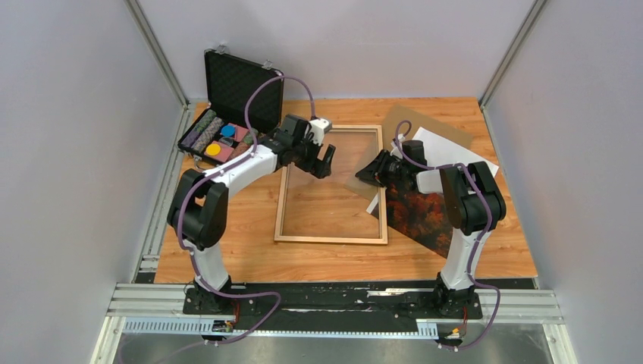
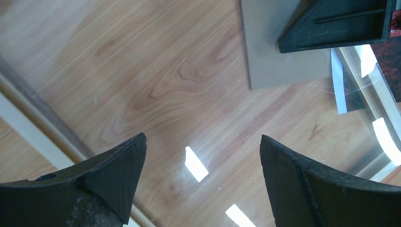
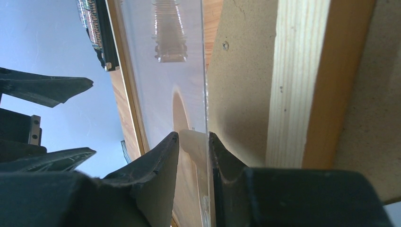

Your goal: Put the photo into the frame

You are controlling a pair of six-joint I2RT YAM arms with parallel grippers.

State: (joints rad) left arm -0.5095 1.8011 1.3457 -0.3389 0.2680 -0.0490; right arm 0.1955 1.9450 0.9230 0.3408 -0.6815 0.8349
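Photo (image 1: 418, 214) partly under the right arm (image 1: 472, 199); small coloured bits (image 1: 220, 138) in the black case (image 1: 243, 80) too tiny for naming

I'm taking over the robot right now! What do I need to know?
Left gripper: open, empty, hovering above the frame.
Right gripper: part open around the edge of the clear sheet, by the frame's right side.
Photo: picture side up on the table, right of the frame, under the right arm.
Done: photo not yet in.
Left: put the photo in the frame.
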